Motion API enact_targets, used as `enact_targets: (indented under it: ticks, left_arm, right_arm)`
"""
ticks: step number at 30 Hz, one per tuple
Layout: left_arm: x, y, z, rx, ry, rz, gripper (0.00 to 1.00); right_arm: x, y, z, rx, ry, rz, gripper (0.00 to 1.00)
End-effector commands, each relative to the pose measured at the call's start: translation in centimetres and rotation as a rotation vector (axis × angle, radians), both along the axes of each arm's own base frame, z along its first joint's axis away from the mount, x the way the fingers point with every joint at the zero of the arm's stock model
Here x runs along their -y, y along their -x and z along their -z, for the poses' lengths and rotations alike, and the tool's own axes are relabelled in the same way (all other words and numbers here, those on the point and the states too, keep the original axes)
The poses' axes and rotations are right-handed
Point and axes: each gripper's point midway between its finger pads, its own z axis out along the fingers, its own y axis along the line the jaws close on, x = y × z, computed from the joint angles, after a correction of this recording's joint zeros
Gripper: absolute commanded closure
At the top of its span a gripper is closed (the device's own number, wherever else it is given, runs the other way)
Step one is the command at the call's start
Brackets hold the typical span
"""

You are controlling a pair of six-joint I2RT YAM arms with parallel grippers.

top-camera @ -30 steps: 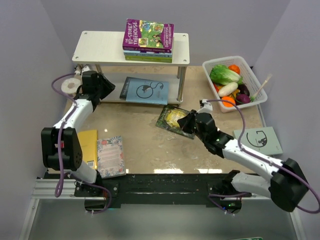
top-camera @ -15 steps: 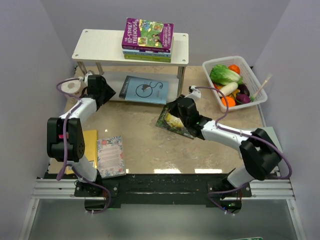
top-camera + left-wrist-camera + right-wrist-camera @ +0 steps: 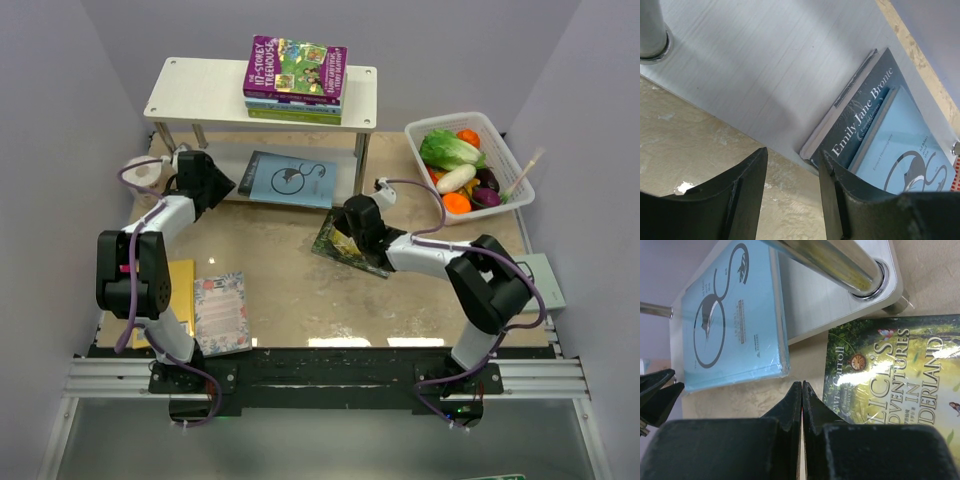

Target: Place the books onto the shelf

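The shelf (image 3: 205, 92) stands at the back with a stack of books (image 3: 295, 80) on its top board. A light-blue book (image 3: 290, 180) lies on a dark grey book (image 3: 860, 125) on the lower board (image 3: 765, 75). My left gripper (image 3: 215, 182) is open at that board's front edge, the dark grey book's corner just beyond its right finger (image 3: 832, 190), with nothing between the jaws. My right gripper (image 3: 347, 215) is shut and empty, its tips (image 3: 801, 385) above the table between the light-blue book (image 3: 730, 325) and a green-and-yellow book (image 3: 345, 242).
A yellow book (image 3: 178, 290) and a pink floral book (image 3: 221, 312) lie at the near left. A grey-green book (image 3: 545, 285) is half hidden behind the right arm. A white basket (image 3: 520, 190) of vegetables stands at the back right. A tape roll (image 3: 138, 170) sits beside the shelf's left leg.
My right arm swung left, bringing its gripper from the green-and-yellow book's near right corner to its far edge, and its jaws stayed shut. The left gripper moved down a little.
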Motion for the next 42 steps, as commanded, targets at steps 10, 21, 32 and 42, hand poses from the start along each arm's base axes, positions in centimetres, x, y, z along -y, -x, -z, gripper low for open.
enact_targets:
  ticks: [10, 21, 32, 42]
  left_arm:
    - [0.9, -1.5, -2.3, 0.102, 0.043, 0.027, 0.51]
    - [2.0, -0.9, -0.9, 0.081, 0.073, 0.06, 0.52]
    - [3.4, -0.4, 0.2, 0.062, 0.086, 0.096, 0.53]
    - [3.4, -0.8, -0.6, 0.082, 0.093, 0.094, 0.53]
  right_arm:
    - [-0.9, -3.6, -3.1, 0.123, -0.1, 0.105, 1.0]
    - [1.0, -3.8, -3.2, 0.141, -0.08, 0.187, 1.0]
    - [-2.0, -4.6, -2.6, 0.132, -0.1, 0.07, 1.0]
    - [-3.8, -4.3, -2.0, 0.109, -0.123, 0.001, 1.0]
